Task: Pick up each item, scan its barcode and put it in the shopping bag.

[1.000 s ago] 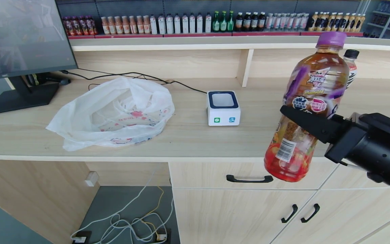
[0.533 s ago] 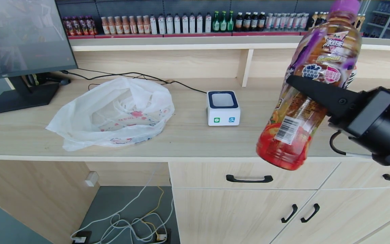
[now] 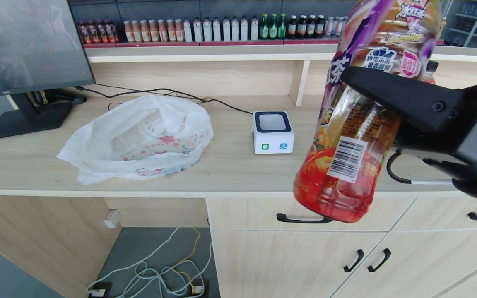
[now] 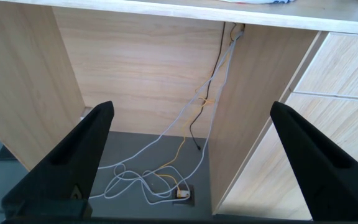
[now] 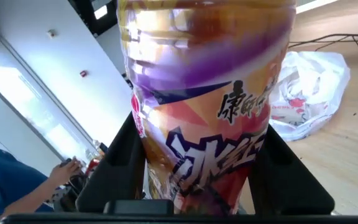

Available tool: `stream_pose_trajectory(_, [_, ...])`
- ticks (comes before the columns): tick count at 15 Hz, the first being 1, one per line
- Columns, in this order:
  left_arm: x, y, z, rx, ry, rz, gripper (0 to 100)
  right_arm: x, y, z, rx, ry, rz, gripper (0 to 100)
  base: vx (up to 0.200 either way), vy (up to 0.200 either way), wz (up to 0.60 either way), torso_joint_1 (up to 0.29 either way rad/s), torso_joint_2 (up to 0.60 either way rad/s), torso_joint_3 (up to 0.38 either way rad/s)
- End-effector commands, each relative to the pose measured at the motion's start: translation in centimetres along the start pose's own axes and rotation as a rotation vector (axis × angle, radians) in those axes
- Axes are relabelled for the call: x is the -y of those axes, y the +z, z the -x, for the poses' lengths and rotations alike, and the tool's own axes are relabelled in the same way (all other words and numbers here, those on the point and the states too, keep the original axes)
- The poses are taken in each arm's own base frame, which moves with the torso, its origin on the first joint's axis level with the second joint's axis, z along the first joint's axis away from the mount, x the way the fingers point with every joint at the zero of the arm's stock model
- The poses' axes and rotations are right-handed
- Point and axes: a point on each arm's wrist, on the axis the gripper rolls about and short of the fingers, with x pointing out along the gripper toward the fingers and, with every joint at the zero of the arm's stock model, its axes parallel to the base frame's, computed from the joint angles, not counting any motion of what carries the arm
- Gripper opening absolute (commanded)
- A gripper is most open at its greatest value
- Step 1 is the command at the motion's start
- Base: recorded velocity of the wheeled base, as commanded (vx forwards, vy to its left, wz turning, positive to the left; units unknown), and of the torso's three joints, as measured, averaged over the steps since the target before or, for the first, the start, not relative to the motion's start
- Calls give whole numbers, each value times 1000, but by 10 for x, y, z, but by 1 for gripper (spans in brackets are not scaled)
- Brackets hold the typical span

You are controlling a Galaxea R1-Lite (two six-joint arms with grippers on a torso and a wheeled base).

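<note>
My right gripper (image 3: 360, 85) clamps the bottle (image 3: 346, 140) at mid-body, in the air over the table's (image 3: 230, 174) front edge, right of the scanner (image 3: 273, 131). I judge this is the scan step, not yet done. The bottle's long axis is near upright, top leaning right, base down-left. The barcode faces me, not the scanner. Next I need to go left and turn the barcode onto the scanner window, then the bag (image 3: 139, 136). Left gripper (image 4: 191, 109) spread wide, holding nothing.
</note>
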Motion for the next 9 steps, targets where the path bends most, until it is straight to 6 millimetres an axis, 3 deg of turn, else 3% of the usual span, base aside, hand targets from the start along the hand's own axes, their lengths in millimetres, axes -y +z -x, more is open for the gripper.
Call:
stream_pose_trajectory(1, [0, 0, 0, 0, -1, 0, 100, -3, -2, -5, -8, 22, -28, 0, 0, 0, 0, 0, 0, 0])
stream_pose_trajectory(5, [0, 0, 0, 0, 1, 0, 100, -14, -14, -8, -48, 71, -70, 0, 0, 0, 0, 0, 0, 0])
stream_pose_trajectory(9, [0, 0, 0, 0, 1, 0, 100, -20, -11, -13, -50, 121, -67, 0, 0, 0, 0, 0, 0, 0])
